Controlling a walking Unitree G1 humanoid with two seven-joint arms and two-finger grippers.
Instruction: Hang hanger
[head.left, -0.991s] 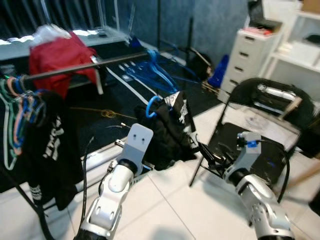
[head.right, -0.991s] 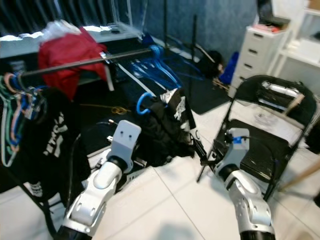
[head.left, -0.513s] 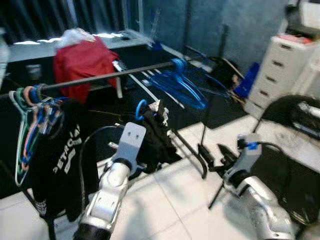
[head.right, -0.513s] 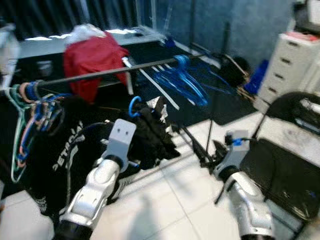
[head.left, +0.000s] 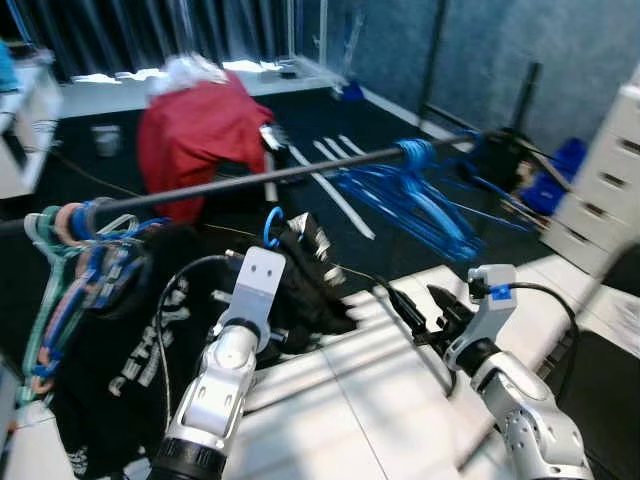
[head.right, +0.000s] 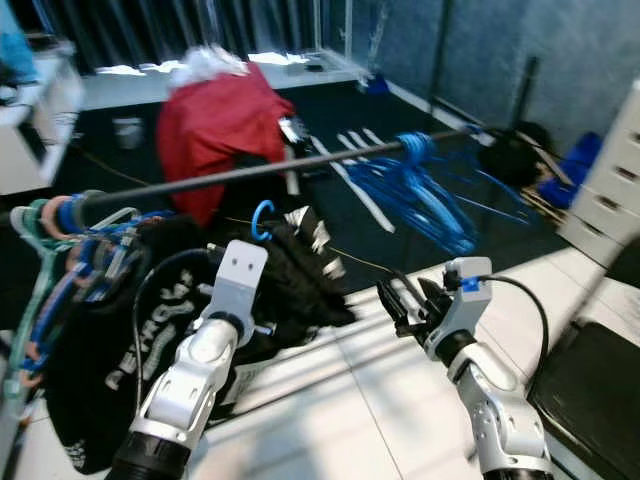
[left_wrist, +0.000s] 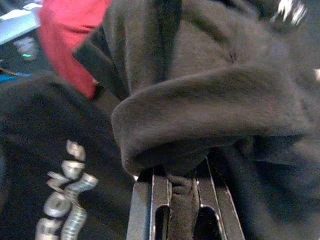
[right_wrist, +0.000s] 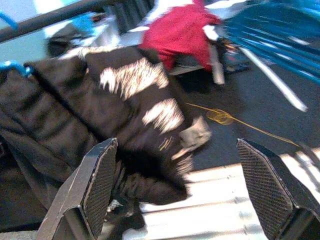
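One blue hanger hook (head.left: 271, 226) sticks up from the black garment (head.left: 305, 290) clenched in the left gripper (left_wrist: 182, 200), just below and in front of the rail (head.left: 300, 172), hook nearest that arm; right gripper (right_wrist: 175, 185) spread wide, empty, beside it.

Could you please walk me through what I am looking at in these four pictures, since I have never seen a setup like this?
This is a walking humanoid robot with two silver arms. The two wide pictures come from its head, looking down; the other two come from cameras on its wrists. The left gripper has its jaws shut on a black garment that hangs from a blue hanger. The right gripper is beside it, jaws open and holding nothing. Ahead runs a dark clothes rail carrying blue hangers on the robot's right and more hangers with a black printed shirt on its left. A red cloth lies behind.
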